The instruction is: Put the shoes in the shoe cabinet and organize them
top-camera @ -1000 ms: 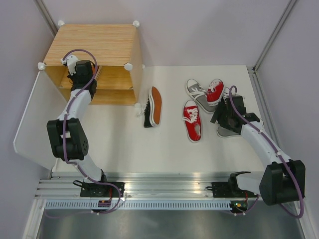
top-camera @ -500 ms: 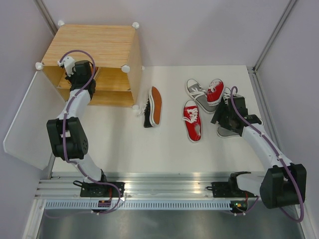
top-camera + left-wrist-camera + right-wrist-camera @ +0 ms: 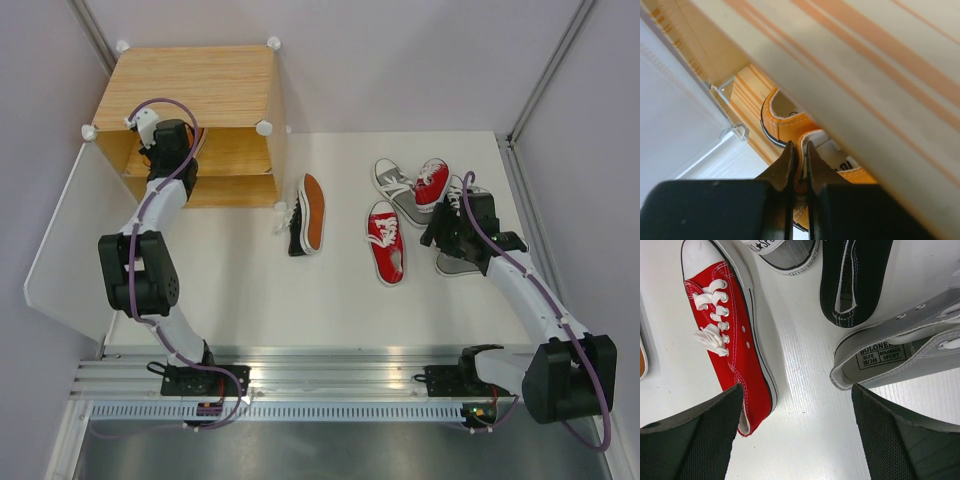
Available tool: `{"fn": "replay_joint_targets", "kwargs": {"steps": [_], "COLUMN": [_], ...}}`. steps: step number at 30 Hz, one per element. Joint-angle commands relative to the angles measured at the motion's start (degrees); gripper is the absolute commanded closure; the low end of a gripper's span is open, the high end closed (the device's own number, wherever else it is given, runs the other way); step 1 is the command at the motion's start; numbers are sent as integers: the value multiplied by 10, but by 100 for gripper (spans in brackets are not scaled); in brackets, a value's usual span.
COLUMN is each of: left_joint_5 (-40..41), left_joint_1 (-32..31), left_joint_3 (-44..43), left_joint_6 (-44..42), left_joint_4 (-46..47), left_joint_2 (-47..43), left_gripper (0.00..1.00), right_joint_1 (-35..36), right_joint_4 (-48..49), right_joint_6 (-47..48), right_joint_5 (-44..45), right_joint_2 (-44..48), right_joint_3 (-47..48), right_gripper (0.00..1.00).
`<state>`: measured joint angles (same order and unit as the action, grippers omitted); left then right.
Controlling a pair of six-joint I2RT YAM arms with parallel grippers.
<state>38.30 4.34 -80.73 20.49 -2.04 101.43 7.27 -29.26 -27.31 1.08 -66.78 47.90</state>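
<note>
The shoe cabinet (image 3: pixel 190 88) stands at the back left with its white door (image 3: pixel 70 240) swung open. My left gripper (image 3: pixel 172 140) reaches into its upper opening. In the left wrist view it (image 3: pixel 800 160) is shut on the heel collar of an orange shoe (image 3: pixel 850 170), with a second orange shoe (image 3: pixel 785 117) just behind. My right gripper (image 3: pixel 797 412) hangs open over bare table, between the heel of a red shoe (image 3: pixel 735 340) and the heel of a grey shoe (image 3: pixel 900 355). A black shoe (image 3: pixel 855 280) lies just beyond.
A black shoe (image 3: pixel 303 218) lies on its side mid-table, its orange-brown sole facing right. A second red shoe (image 3: pixel 432 183) and a second grey shoe (image 3: pixel 396 185) lie at the back right. The table's right edge rail (image 3: pixel 520 200) runs close to the right arm.
The cabinet has rocked and shifted slightly right with the left gripper inside it, and its door has swung. The right gripper has barely moved.
</note>
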Motion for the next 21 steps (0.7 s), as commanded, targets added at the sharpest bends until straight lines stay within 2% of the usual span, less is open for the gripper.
{"fn": "replay_joint_targets", "kwargs": {"steps": [1,6,12,18,21], "left_joint_5": [-57,-60,-89,-97,-97], "left_joint_1": [9,9,8,9,8], "left_joint_3": [-36,-32,-20,21,29], "left_joint_6": [37,42,32,-4,-15], "left_joint_4": [163,192,191,172,141], "left_joint_2": [24,35,38,-16,-42], "left_gripper": [96,92,81,50,41], "right_joint_1": [-3,-3,-3,-3,-3], "right_joint_4": [18,17,18,17,17], "right_joint_6": [9,10,13,16,20], "right_joint_5": [-6,-3,-1,1,-4], "right_joint_2": [12,13,12,18,21], "right_joint_3": [-4,-5,-6,-7,-6], "right_gripper": [8,8,8,8,8]}}
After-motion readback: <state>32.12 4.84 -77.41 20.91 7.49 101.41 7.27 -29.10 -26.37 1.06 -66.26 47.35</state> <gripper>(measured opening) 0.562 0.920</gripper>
